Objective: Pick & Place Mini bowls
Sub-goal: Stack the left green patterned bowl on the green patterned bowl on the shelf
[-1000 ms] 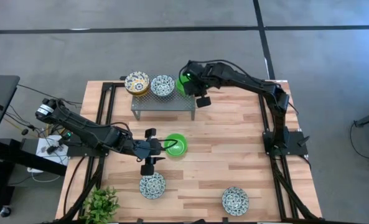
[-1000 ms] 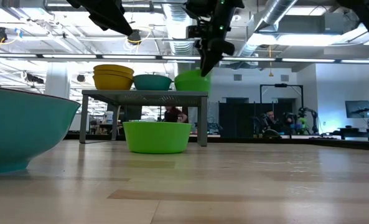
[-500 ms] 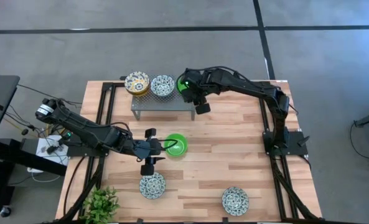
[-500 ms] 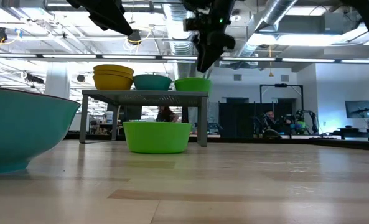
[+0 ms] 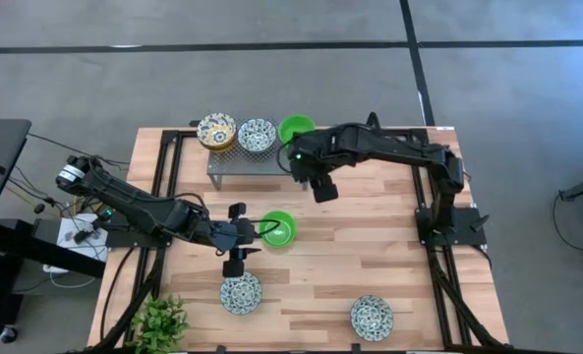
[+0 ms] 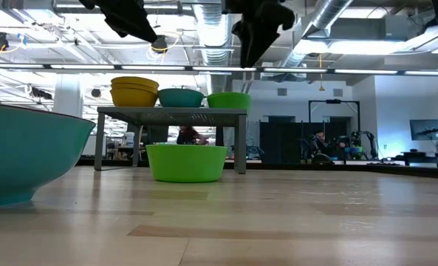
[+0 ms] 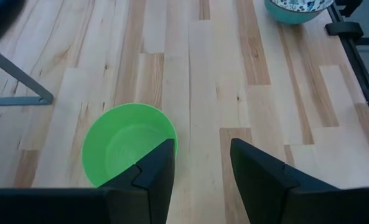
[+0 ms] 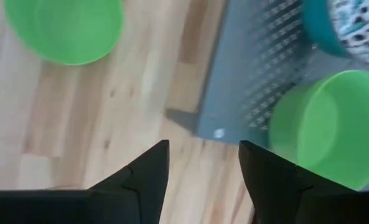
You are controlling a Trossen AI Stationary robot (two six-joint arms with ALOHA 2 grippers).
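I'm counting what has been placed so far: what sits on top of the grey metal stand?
On the grey metal stand: a stack of yellow-cream bowls, a blue-and-white bowl and a green bowl. There look to be two bowls in the stack.

Two black jointed arms (image 5: 153, 211) – looped black cables, small green lights, angular dark fingers (image 7: 153, 171).

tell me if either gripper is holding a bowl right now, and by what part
Nothing is held. The right gripper is open above the table, clear of the green bowl on the stand. The left gripper is open, clear above the green bowl on the table.
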